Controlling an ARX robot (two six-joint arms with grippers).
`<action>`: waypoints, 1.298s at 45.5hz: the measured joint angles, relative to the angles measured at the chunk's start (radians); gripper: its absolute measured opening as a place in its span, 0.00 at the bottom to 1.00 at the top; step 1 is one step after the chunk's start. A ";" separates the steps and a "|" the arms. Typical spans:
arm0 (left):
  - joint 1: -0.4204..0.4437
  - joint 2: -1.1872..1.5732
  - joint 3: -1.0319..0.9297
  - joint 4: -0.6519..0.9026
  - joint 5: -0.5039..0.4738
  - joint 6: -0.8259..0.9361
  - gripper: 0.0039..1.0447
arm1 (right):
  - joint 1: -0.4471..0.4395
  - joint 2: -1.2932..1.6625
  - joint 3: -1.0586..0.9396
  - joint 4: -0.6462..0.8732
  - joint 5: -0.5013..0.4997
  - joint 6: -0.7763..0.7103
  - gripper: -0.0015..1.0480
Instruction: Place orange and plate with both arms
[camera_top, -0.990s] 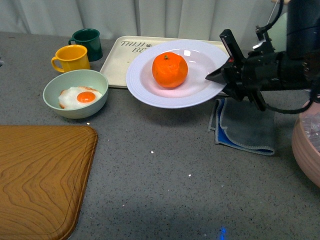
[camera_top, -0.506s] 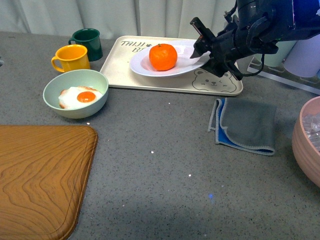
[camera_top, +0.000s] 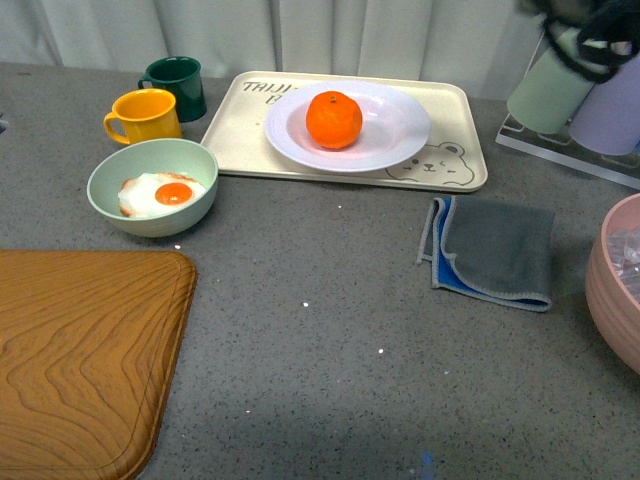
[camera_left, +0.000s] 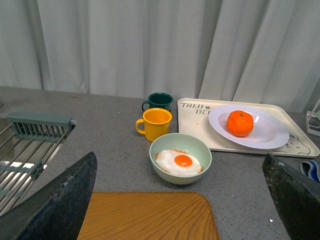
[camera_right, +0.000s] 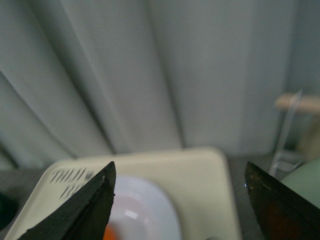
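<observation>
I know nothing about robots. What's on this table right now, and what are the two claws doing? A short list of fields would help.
orange: sits in the plate, left of its centre
plate: white, rests flat on the cream bear tray
green bowl: holds a fried egg
mugs: yellow mug and dark green mug, left of the tray
grey cloth: folded, in front of the tray
wooden board: near left corner
left gripper: open, holds nothing
right gripper: open, raised to the right of the tray, holds nothing
</observation>
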 joint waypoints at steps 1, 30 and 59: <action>0.000 0.000 0.000 0.000 0.000 0.000 0.94 | -0.006 -0.061 -0.094 0.109 0.027 -0.053 0.66; 0.000 -0.001 0.000 -0.001 0.000 0.000 0.94 | -0.217 -2.147 -1.287 -0.726 -0.154 -0.244 0.01; 0.000 -0.001 0.000 -0.001 0.000 0.000 0.94 | -0.217 -2.152 -1.287 -0.729 -0.154 -0.245 0.91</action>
